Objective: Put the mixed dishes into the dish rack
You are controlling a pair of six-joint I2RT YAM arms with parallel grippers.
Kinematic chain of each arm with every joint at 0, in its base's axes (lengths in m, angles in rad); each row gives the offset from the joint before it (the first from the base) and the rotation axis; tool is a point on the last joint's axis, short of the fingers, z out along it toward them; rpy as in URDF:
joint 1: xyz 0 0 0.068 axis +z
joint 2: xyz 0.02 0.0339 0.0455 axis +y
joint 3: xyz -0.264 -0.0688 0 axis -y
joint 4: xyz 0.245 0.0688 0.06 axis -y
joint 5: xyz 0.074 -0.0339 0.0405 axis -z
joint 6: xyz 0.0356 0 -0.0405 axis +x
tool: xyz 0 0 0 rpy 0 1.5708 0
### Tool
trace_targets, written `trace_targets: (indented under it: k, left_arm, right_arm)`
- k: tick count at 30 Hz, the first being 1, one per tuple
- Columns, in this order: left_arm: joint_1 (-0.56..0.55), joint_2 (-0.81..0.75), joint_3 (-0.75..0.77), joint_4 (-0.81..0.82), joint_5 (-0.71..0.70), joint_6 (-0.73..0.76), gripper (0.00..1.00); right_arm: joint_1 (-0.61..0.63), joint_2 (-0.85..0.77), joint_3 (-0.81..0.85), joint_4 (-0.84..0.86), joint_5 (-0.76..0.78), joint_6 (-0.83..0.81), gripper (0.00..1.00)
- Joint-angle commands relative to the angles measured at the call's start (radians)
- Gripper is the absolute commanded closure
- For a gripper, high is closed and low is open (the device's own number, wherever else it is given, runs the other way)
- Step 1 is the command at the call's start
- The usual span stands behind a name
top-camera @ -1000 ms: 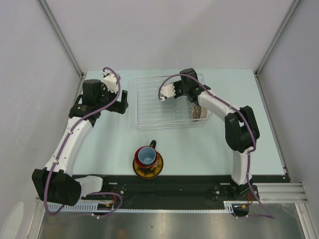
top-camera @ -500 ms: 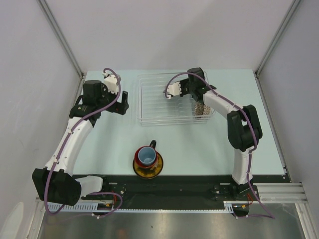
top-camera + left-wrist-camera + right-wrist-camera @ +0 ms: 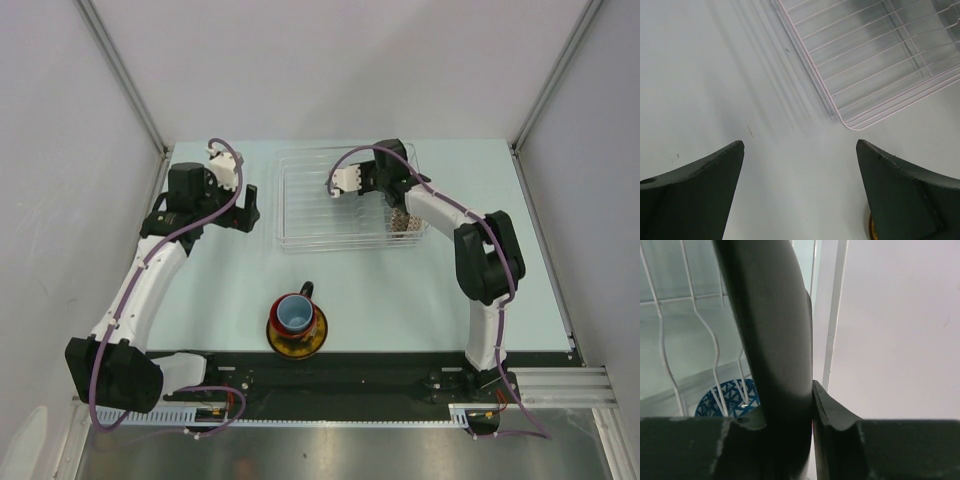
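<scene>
The see-through dish rack (image 3: 330,215) lies at the back centre of the table. My right gripper (image 3: 392,198) reaches into its right end. In the right wrist view it (image 3: 812,390) is shut on the edge of the square black plate (image 3: 770,330), which stands upright. The small blue-patterned bowl (image 3: 403,222) sits in the rack's right end, behind its wires (image 3: 732,395). Near the front, the red mug (image 3: 305,292) stands on the yellow-and-dark saucer (image 3: 296,343), with the light-blue cup (image 3: 294,315) inside it. My left gripper (image 3: 247,205) is open and empty, left of the rack (image 3: 875,65).
White enclosure walls stand close on the left, right and back. The rack's near left corner (image 3: 852,125) lies just ahead of my left fingers (image 3: 700,190). The saucer's rim (image 3: 871,231) shows beside the right one.
My right gripper has moved a little right with the plate, and the rack has shifted slightly the same way. The left arm has barely moved.
</scene>
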Motion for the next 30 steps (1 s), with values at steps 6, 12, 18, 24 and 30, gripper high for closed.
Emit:
trace_targets:
  k: [6, 12, 18, 24, 30]
  left_arm:
    - [0.012, -0.051, 0.009, 0.013, 0.024, -0.016, 0.0]
    - [0.012, -0.074, 0.02, 0.004, 0.026, -0.024, 0.0]
    - [0.012, -0.097, 0.027, -0.016, 0.026, -0.022, 0.0]
    - [0.012, -0.094, 0.001, -0.007, 0.034, -0.016, 0.0]
    - [0.009, 0.034, -0.023, 0.07, 0.063, -0.036, 0.0]
  right_arm:
    - [0.027, -0.092, -0.014, 0.034, 0.072, 0.115, 0.5]
    - [0.057, -0.17, -0.031, -0.064, 0.127, 0.181, 0.0]
    - [0.116, -0.274, -0.054, -0.186, 0.206, 0.276, 0.0]
    - [0.224, -0.388, -0.061, -0.262, 0.361, 0.491, 0.0]
    - [0.184, -0.428, -0.066, -0.249, 0.628, 0.904, 0.0]
